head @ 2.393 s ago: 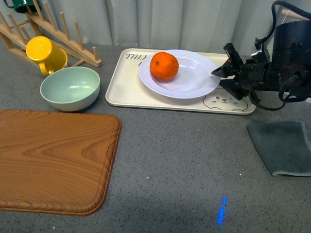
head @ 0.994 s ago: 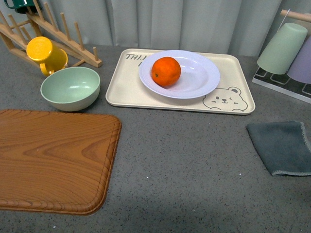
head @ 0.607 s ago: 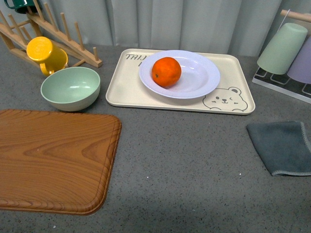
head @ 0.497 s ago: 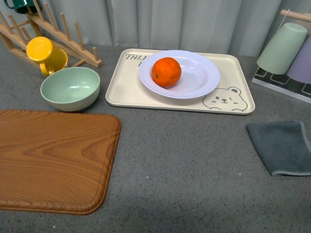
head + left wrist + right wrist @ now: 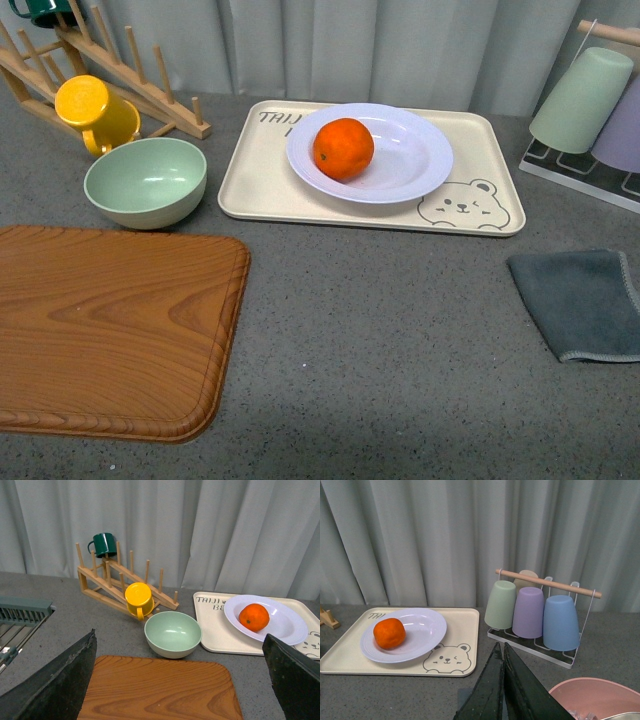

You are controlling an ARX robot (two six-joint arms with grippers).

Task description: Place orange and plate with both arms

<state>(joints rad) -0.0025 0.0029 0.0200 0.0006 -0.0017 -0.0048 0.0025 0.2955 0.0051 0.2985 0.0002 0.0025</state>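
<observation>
The orange (image 5: 343, 148) lies in the left half of the white plate (image 5: 420, 160), which rests on the beige bear tray (image 5: 260, 190) at the back of the table. Neither arm shows in the front view. My left gripper (image 5: 179, 635) is open and empty, held back high over the wooden board, with the orange (image 5: 254, 617) and plate (image 5: 285, 625) far off. My right gripper (image 5: 500, 647) is shut with nothing in it, well short of the tray; the orange (image 5: 389, 633) and plate (image 5: 422, 630) lie beyond it.
A pale green bowl (image 5: 145, 180), a yellow mug (image 5: 92, 110) and a wooden rack (image 5: 130, 70) stand left of the tray. A wooden board (image 5: 110, 330) fills the front left. At the right are a grey cloth (image 5: 585, 300), a cup rack (image 5: 590, 100) and a pink basin (image 5: 595, 697).
The right arm, which was at the plate's right rim, has drawn back out of the front view. The orange has shifted slightly to the right in the plate.
</observation>
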